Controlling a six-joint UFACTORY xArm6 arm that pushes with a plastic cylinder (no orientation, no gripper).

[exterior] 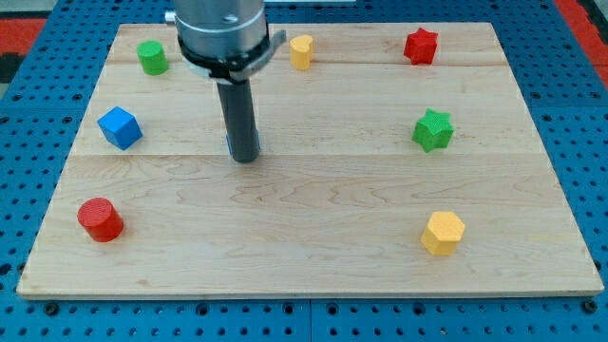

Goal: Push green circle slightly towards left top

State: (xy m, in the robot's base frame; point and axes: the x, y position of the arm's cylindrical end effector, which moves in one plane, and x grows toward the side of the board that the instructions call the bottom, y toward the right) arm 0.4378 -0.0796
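The green circle [151,57], a short green cylinder, stands near the view's top left corner of the wooden board [313,237]. My tip [245,158] rests on the board left of centre, well below and to the right of the green circle and apart from it. A blue sliver shows at the rod's left edge near the tip; what it is cannot be told.
A blue cube [120,127] sits at the left, a red cylinder [100,219] at bottom left. A yellow block [301,51] is at top centre, a red star [420,46] at top right, a green star [433,130] at right, a yellow hexagon [443,233] at bottom right.
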